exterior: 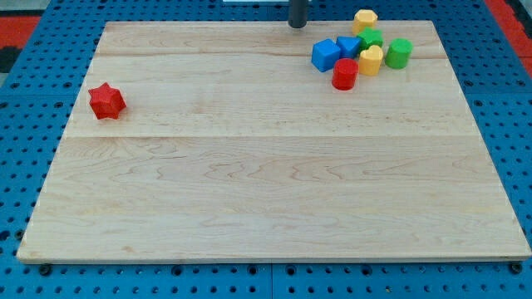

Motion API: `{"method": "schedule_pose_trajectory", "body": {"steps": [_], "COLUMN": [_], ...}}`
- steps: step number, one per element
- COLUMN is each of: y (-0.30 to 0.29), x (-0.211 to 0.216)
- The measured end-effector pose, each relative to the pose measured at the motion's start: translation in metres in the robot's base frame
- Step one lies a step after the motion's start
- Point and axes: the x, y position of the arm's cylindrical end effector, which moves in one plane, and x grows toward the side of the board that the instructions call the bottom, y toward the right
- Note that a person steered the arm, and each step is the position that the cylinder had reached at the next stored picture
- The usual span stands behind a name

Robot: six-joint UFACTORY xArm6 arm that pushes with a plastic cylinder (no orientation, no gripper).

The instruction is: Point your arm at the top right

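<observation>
Rod: upper part cut off by the view's top edge; only the lower end with my tip (297, 25) shows.
Green block at centre of cluster (371, 37): lower part hidden by the blue block at its 8 o'clock (348, 46) and the yellow block at its 6 o'clock (371, 60); shape can be made out as a star.
Blue perforated base (17, 124): cut off at all four edges of the view.
</observation>
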Motion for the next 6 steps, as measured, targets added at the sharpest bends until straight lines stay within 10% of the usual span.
{"method": "schedule_pose_trajectory", "body": {"steps": [2,3,4,6], "y": [-0.072,-0.005,0.121,0.193], "x": [0.141,0.223,0.208,0.062]}}
